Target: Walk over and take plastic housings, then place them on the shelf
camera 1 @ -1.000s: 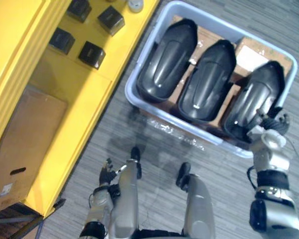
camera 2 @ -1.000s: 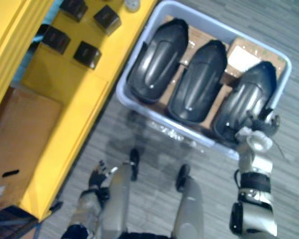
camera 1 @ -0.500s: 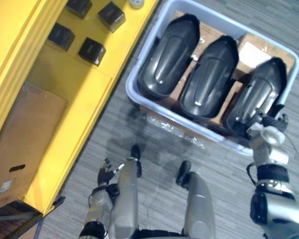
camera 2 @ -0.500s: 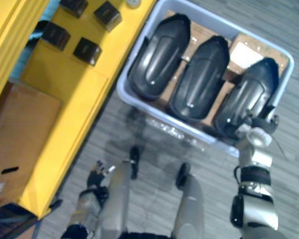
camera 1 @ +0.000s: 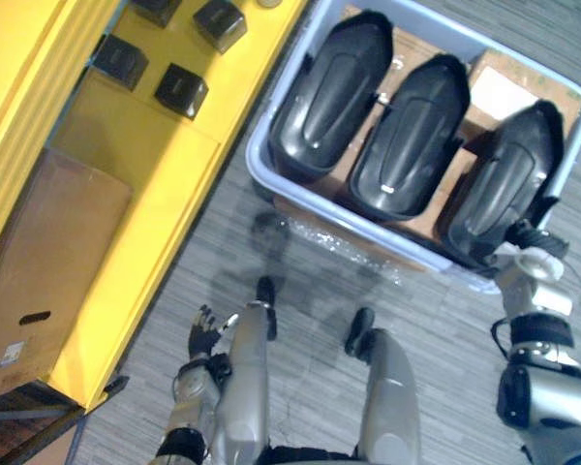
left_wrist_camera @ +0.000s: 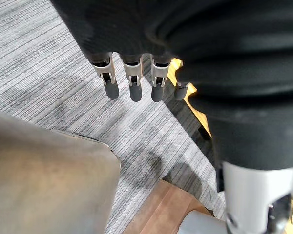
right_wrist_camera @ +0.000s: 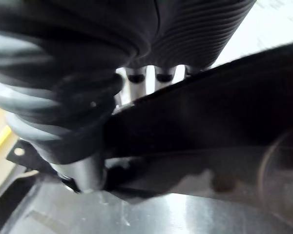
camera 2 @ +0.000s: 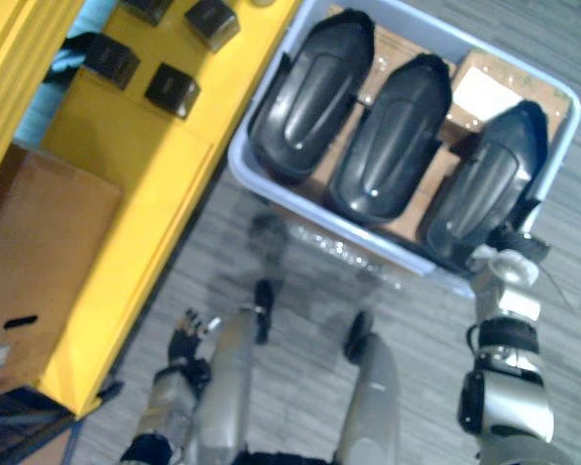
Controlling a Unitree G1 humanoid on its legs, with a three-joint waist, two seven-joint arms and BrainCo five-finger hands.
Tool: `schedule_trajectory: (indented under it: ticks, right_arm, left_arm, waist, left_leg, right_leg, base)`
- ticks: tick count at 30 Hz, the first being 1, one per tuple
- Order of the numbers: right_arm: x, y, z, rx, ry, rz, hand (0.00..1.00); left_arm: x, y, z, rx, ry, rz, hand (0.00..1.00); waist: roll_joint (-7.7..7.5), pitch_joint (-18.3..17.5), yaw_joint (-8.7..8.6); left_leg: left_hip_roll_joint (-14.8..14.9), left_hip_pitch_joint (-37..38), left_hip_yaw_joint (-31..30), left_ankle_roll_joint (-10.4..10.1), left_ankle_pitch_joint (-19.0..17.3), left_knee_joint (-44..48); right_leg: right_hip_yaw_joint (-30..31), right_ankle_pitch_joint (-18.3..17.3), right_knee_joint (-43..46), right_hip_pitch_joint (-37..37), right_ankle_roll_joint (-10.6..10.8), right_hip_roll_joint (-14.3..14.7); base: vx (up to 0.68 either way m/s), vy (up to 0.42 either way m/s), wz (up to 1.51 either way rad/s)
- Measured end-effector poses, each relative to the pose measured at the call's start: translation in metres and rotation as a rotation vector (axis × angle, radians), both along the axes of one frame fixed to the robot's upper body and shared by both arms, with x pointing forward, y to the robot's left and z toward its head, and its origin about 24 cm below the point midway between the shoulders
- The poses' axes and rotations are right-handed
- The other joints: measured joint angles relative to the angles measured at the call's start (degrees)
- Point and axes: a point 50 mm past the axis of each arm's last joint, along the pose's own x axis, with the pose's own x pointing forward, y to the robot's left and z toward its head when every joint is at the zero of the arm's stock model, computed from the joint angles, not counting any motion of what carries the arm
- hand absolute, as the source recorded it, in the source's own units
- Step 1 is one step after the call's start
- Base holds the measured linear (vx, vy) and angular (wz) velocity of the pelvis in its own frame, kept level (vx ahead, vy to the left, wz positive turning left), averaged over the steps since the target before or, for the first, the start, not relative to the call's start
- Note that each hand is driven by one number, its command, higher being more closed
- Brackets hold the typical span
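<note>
no lettering can be read. a white label (camera 1: 13, 359) sits at the corner of a cardboard box (camera 1: 58, 242) on the yellow shelf (camera 1: 145, 174), and a white sheet (camera 1: 504, 94) lies in the light blue bin (camera 1: 257, 174); any print on either is too small to make out.

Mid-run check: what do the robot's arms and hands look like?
Both arms are silver-grey with dark bands. The left robot hand has silver fingers with dark rounded tips under a dark cover; the right robot hand wears a dark ribbed cover.
</note>
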Motion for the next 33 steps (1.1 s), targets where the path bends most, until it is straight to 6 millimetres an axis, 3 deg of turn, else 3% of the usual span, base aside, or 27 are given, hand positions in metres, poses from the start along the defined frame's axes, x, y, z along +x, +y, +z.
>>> schedule_trajectory:
  ticks: [14, 20, 25, 27, 33]
  right_arm:
    - [-0.009, -0.003, -0.004, -0.081, 0.056, -0.015, 1.0]
    - [-0.018, 0.0, -0.013, -0.158, 0.086, -0.001, 1.0]
    - [-0.027, 0.004, 0.006, -0.303, 0.008, -0.015, 1.0]
    - [-0.032, 0.005, 0.002, -0.331, 0.022, -0.025, 1.0]
    - [-0.045, 0.012, -0.03, -0.326, 0.126, -0.023, 1.0]
  left_arm:
    - [0.001, 0.002, 0.004, 0.005, -0.018, 0.011, 0.0]
    - [-0.01, 0.006, 0.001, -0.045, -0.021, 0.108, 0.0]
    - [-0.009, 0.016, 0.02, -0.074, -0.133, 0.289, 0.0]
    - [-0.009, 0.022, 0.032, -0.06, -0.194, 0.345, 0.0]
    - [-0.013, 0.04, 0.057, 0.015, -0.29, 0.445, 0.0]
  waist:
    - [0.08, 0.0, 0.05]
    - [0.15, -0.1, -0.16]
    - [0.02, -0.2, -0.05]
    - [-0.21, -0.3, 0.01]
    - [-2.87, -1.7, 0.08]
  left_leg:
    - [0.0, -0.7, -0.3, 0.5, -0.7, 1.9]
    - [0.1, 2.4, -0.3, 0.7, -0.9, 1.5]
    - [0.0, 5.6, -0.9, 1.0, -1.2, 0.0]
    - [-0.1, 7.2, -1.1, 0.9, -1.1, -0.8]
    - [-1.0, 13.2, -1.2, 0.0, 0.2, -6.0]
  right_leg:
    - [-0.2, -0.5, 0.9, 0.1, 0.1, 0.1]
    - [-1.0, -0.4, -0.6, 4.1, 0.2, 0.4]
    - [-2.2, -0.1, -3.2, 8.6, 0.7, 0.7]
    - [-2.9, 0.0, -4.3, 10.6, 0.8, 0.7]
    - [-3.6, 0.4, -8.6, 16.5, 1.2, 0.8]
  base:
    - [0.0, -0.006, 0.0]
    - [0.01, -0.013, 0.03]
    - [0.0, -0.001, 0.09]
    - [0.04, -0.011, 0.13]
    - [0.06, -0.026, 0.08]
